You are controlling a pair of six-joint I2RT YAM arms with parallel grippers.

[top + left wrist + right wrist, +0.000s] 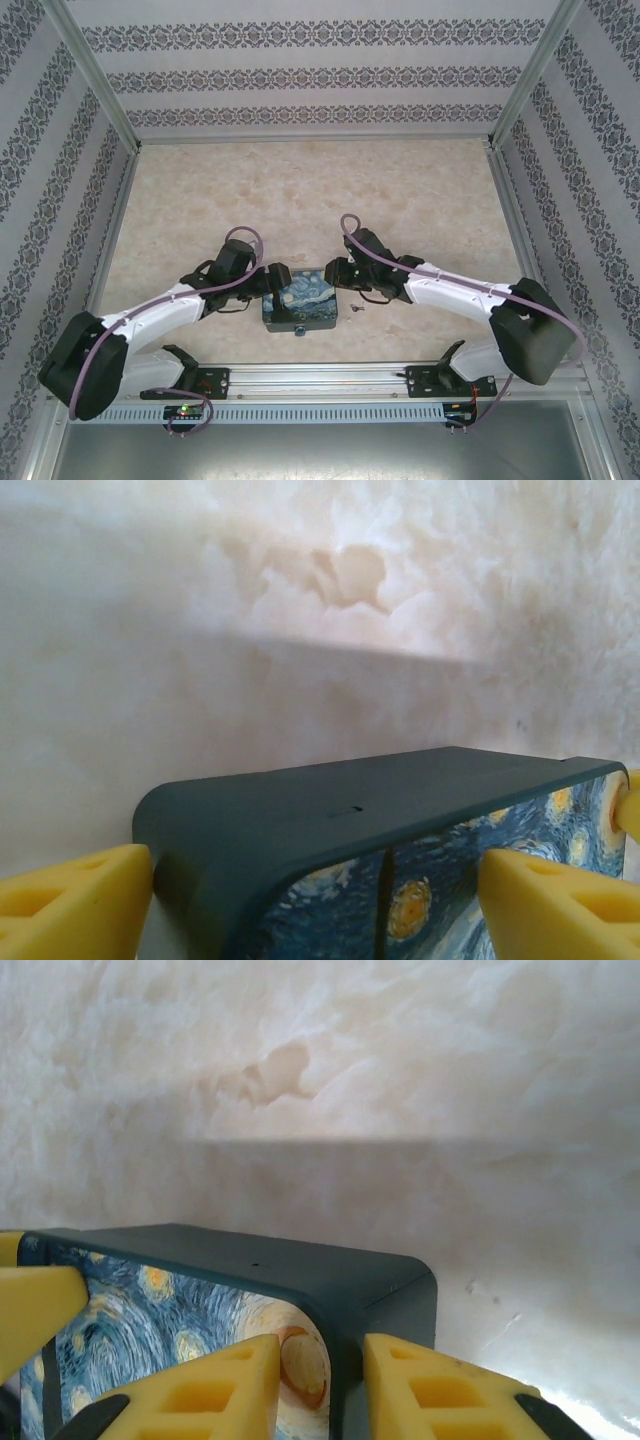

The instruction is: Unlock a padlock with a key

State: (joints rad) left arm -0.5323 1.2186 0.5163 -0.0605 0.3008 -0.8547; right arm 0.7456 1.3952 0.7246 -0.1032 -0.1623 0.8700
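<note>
A Starry-Night-printed box point(298, 296) lies flat near the table's front edge. The padlock point(300, 329) is a tiny dark-teal lump at the middle of the box's front edge. The key point(358, 310), a small grey speck, lies on the table just right of the box. My left gripper point(268, 282) stands open and wide at the box's left end, its yellow fingers point(75, 905) on either side of the box's dark wall point(330, 810). My right gripper point(335, 272) is narrowed around the box's right corner point(385, 1300). One of its fingers point(450, 1390) is against the wall, and a gap shows at the other.
The marbled table point(320, 190) stretches away behind the box. Patterned walls with metal posts point(95, 70) close in the left, right and back. A metal rail point(320, 378) with both arm bases runs along the near edge.
</note>
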